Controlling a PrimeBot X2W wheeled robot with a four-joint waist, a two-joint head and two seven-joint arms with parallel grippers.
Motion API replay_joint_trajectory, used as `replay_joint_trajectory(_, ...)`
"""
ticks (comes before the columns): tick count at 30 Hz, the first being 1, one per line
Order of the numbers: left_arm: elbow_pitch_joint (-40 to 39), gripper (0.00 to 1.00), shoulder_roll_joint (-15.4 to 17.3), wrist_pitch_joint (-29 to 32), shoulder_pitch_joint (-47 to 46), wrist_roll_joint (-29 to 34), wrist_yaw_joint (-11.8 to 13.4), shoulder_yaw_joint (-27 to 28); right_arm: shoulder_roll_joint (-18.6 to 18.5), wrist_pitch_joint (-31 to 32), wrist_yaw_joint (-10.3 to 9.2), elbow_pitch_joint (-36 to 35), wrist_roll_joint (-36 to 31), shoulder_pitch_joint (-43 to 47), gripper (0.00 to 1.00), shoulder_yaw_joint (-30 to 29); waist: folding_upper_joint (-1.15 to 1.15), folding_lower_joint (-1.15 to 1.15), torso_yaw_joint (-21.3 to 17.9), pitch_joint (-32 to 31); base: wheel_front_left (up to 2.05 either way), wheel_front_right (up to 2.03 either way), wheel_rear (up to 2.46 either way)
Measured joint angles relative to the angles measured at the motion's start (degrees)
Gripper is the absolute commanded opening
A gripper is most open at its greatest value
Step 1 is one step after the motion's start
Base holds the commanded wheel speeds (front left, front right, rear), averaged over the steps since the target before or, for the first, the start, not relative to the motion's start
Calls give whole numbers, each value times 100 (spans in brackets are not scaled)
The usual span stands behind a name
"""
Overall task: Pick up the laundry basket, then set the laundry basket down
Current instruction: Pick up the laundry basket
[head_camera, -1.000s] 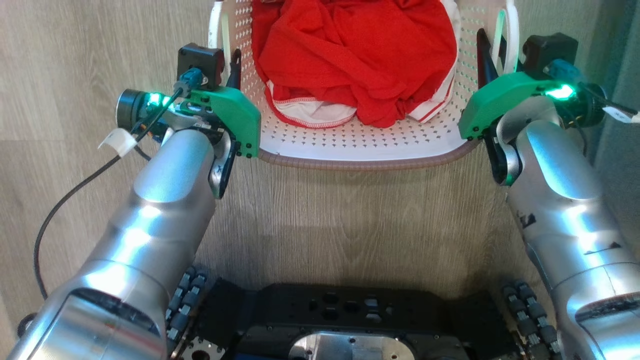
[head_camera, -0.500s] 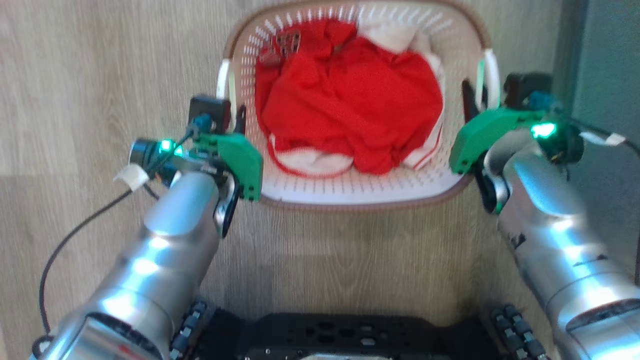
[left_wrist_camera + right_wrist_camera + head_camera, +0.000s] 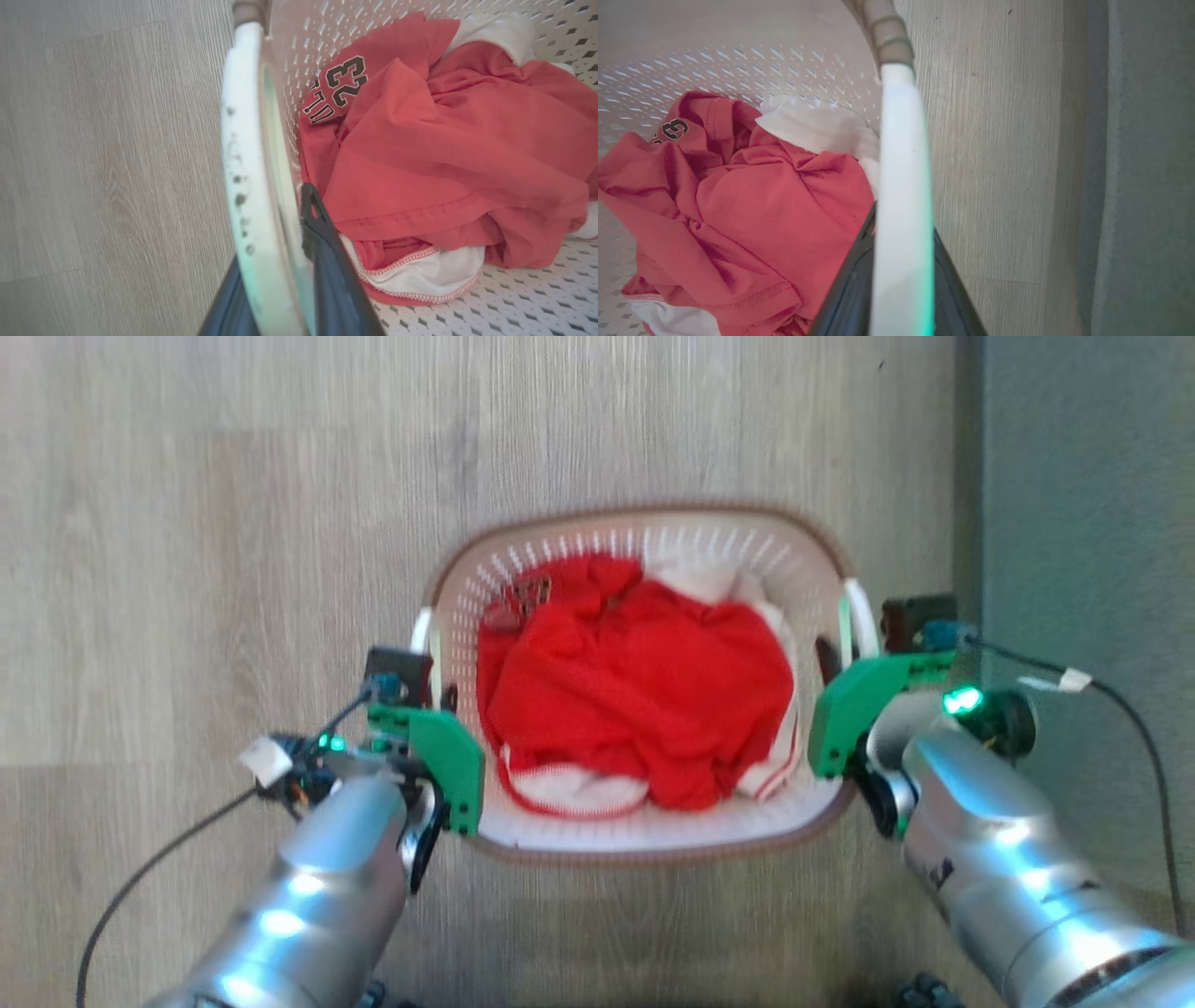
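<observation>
Wood floor [image 3: 233, 523]; both arms [image 3: 336, 877] reach forward, fingers [image 3: 327, 261] clamping laundry basket [image 3: 653, 847] handles [image 3: 243, 140].

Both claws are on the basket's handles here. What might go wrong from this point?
1. The left claw and right claw each pinch only a thin white handle; a slip on either side would likely tip the laundry basket.
2. The red garment is heaped loosely, so a tilt might spill it.
3. The right arm is close to the grey surface; drifting sideways may bump it.
</observation>
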Motion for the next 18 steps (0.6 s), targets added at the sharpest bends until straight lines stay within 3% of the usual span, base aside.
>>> replay_joint_trajectory(18, 189, 0, 1, 514, 1240, -520, -100, -457, 36, 657, 0, 138, 1279, 1106, 0, 1160, 0, 0, -118, -1642, 0, 0, 0)
